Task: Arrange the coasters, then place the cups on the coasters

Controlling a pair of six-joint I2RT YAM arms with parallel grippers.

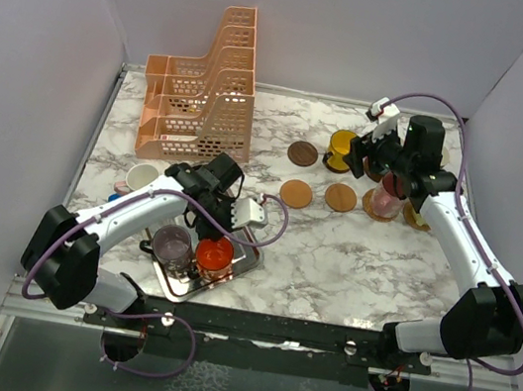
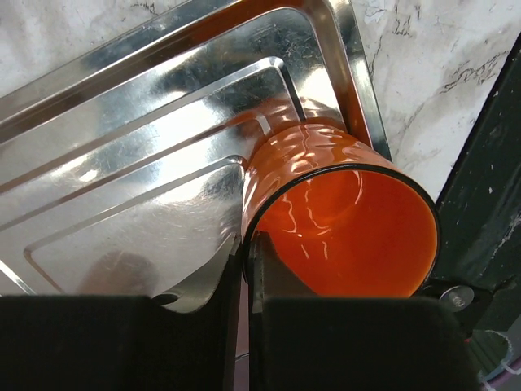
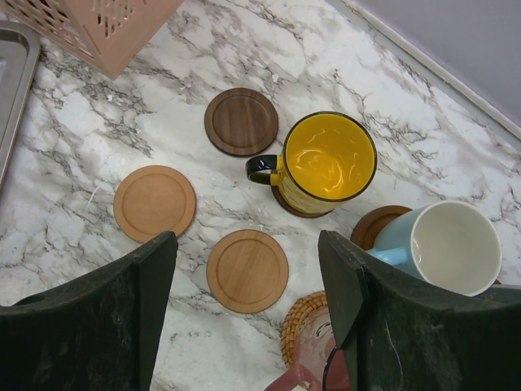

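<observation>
White cup: stands on the marble table at the far left, apart from the metal tray.
Peach file rack: sits at the back left of the table.
Metal tray: lies near the front edge, in front of the left arm.
Grey-purple cup: stands upright on the tray, just beside the orange cup and to its left.
Orange cup: stands on the tray close to its right rim, mouth up.
Left claw: its fingers are pressed together on the orange cup's rim, one finger inside the wall and one outside.
Bare coasters: a dark one and two tan ones lie flat in a loose cluster right of centre, none touching.
Yellow cup: sits on a dark coaster, handle pointing toward the bare ones.
Pink cup: rests on a woven coaster, close under the right wrist.
Right claw: hangs above the table with fingers spread wide, nothing between the tips.
Light blue cup: stands on a brown coaster, just right of the yellow cup.
</observation>
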